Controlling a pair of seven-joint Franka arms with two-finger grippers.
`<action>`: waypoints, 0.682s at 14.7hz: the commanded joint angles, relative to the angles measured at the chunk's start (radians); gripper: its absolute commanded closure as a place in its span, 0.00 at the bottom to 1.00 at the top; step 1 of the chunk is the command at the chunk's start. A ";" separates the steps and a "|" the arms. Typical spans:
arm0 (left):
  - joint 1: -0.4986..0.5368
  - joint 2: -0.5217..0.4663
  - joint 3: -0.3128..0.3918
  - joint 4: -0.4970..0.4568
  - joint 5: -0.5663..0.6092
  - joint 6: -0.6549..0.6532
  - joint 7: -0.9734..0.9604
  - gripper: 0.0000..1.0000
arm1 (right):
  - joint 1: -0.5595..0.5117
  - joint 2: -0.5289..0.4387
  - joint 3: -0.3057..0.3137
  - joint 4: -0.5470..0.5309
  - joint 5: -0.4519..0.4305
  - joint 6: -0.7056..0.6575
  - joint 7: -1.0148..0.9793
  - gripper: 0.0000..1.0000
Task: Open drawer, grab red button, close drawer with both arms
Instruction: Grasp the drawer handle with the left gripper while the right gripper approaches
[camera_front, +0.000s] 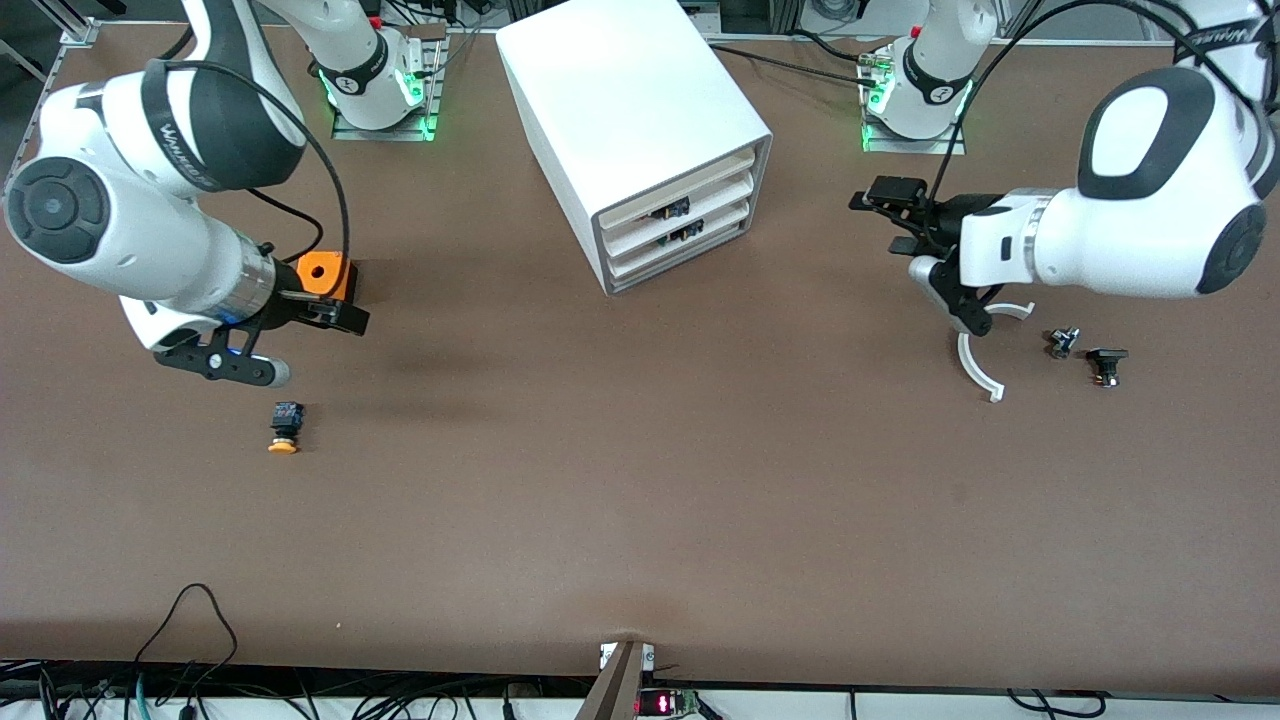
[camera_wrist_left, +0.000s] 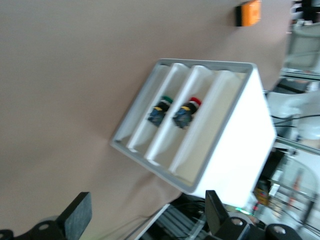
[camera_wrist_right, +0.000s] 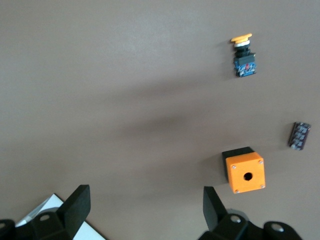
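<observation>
The white cabinet (camera_front: 620, 90) (camera_wrist_left: 240, 145) stands mid-table with all three drawers pushed in. Its uppermost drawer (camera_front: 700, 180) (camera_wrist_left: 210, 125) shows nothing inside. The red-capped button (camera_wrist_left: 189, 109) (camera_front: 675, 211) lies in the drawer just below it. My left gripper (camera_front: 880, 220) (camera_wrist_left: 147, 207) hangs open and empty over the table toward the left arm's end, apart from the cabinet and facing the drawer fronts. My right gripper (camera_front: 315, 345) (camera_wrist_right: 145, 200) is open and empty over the table beside the orange box, toward the right arm's end.
A green-capped button (camera_wrist_left: 161, 109) (camera_front: 685, 236) lies in the lowest drawer. The orange box (camera_front: 325, 272) (camera_wrist_right: 245, 172) and a yellow-capped button (camera_front: 285, 428) (camera_wrist_right: 243, 55) sit near the right gripper. A white curved piece (camera_front: 975, 365) and two small parts (camera_front: 1062, 342) (camera_front: 1107, 365) lie under the left arm.
</observation>
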 joint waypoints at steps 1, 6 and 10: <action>-0.007 0.046 0.000 -0.028 -0.114 -0.015 0.080 0.00 | 0.033 0.032 -0.004 0.031 0.013 0.017 0.075 0.00; -0.007 0.064 0.000 -0.189 -0.272 0.057 0.268 0.01 | 0.106 0.064 -0.004 0.041 0.010 0.057 0.219 0.00; -0.016 0.078 -0.033 -0.361 -0.403 0.167 0.428 0.02 | 0.169 0.112 -0.004 0.083 0.010 0.061 0.355 0.00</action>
